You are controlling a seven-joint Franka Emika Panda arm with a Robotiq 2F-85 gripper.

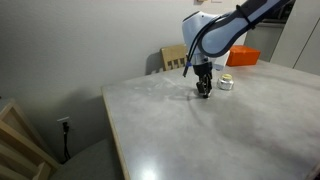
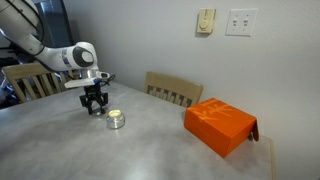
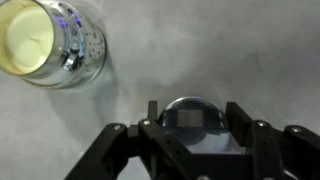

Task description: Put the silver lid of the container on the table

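The silver lid (image 3: 190,120) is a round shiny disc lying flat between my gripper's (image 3: 195,125) two fingers, which sit against its left and right edges. It is down at the table's (image 3: 240,50) pale marbled top. The container (image 3: 45,40), a small open silver tin with a pale yellow filling, stands apart at the upper left in the wrist view. In both exterior views my gripper (image 1: 203,91) (image 2: 95,107) is low on the table beside the tin (image 1: 226,83) (image 2: 117,120). The lid itself is mostly hidden by the fingers there.
An orange rectangular box (image 2: 220,125) (image 1: 242,58) lies on the table past the tin. A wooden chair (image 2: 172,88) (image 1: 174,58) stands at the table's far edge. The table edge (image 1: 108,110) runs near the wall, with wooden slats (image 1: 22,140) of another chair beside it.
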